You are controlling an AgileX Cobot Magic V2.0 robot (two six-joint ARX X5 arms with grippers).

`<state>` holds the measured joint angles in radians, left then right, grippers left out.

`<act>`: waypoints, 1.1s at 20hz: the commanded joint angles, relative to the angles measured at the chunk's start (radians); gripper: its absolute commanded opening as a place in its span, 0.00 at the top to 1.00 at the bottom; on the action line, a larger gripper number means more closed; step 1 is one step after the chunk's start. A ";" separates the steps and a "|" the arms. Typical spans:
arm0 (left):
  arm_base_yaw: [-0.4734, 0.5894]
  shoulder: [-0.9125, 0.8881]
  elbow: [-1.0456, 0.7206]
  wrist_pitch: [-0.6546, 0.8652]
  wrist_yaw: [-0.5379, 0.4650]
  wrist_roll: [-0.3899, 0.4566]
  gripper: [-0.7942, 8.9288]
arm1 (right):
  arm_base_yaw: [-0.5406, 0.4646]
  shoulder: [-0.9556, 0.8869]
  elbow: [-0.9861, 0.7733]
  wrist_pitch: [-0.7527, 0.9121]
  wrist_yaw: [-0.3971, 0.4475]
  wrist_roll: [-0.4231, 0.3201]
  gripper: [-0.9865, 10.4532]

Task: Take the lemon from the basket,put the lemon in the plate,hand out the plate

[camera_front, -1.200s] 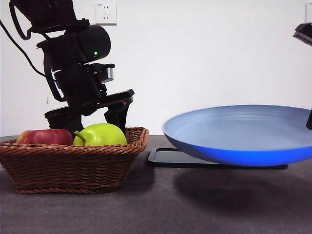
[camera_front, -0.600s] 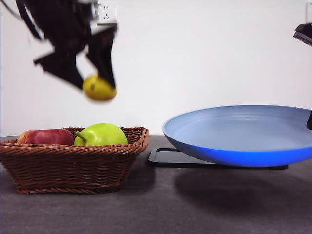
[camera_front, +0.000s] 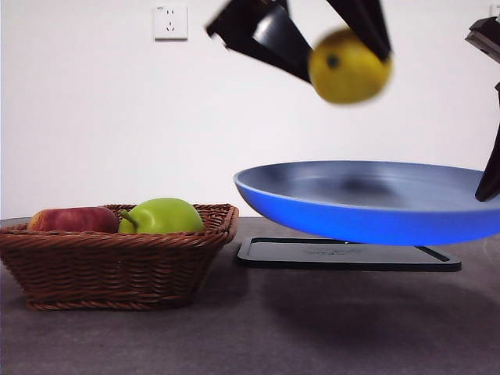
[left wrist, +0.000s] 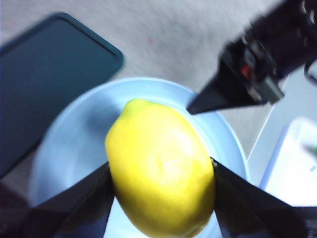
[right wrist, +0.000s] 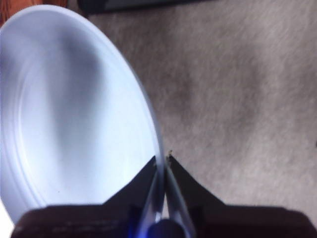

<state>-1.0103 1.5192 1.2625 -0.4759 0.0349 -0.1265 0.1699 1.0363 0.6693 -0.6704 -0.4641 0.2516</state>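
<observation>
My left gripper [camera_front: 336, 39] is shut on the lemon [camera_front: 349, 66], a bright yellow oval with a dark dot, and holds it in the air above the blue-grey plate [camera_front: 367, 205]. In the left wrist view the lemon [left wrist: 161, 174] sits between the jaws over the plate [left wrist: 64, 148]. My right gripper [right wrist: 162, 161] is shut on the plate's rim [right wrist: 148, 114] and holds the plate level above the table; it shows at the right edge of the front view [camera_front: 491, 176]. The brown wicker basket [camera_front: 117, 262] stands at the left, apart from both grippers.
The basket holds a red apple [camera_front: 70, 219] and a green pear-like fruit [camera_front: 162, 216]. A flat black tray [camera_front: 344, 256] lies on the table under the raised plate; it also shows in the left wrist view [left wrist: 44, 79].
My left gripper has lifted the lemon out of the basket and carried it right, to above the plate. The plate has shifted left and slightly up.
</observation>
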 commanded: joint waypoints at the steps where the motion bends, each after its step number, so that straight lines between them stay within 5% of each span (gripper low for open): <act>1: -0.030 0.085 0.016 0.011 -0.013 0.027 0.69 | 0.003 0.004 0.009 -0.006 -0.008 0.008 0.91; 7: -0.045 0.187 0.016 0.000 -0.011 0.027 0.68 | 0.003 0.004 0.009 -0.021 -0.009 -0.002 0.91; 14: -0.045 0.189 0.016 -0.026 0.005 0.026 0.54 | 0.003 0.004 0.009 -0.021 -0.009 -0.001 0.91; 22: -0.029 0.046 0.016 -0.074 0.017 0.018 0.54 | 0.002 0.022 0.009 -0.055 -0.005 0.044 0.91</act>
<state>-1.0348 1.5581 1.2625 -0.5488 0.0551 -0.1127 0.1699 1.0473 0.6693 -0.7353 -0.4602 0.2749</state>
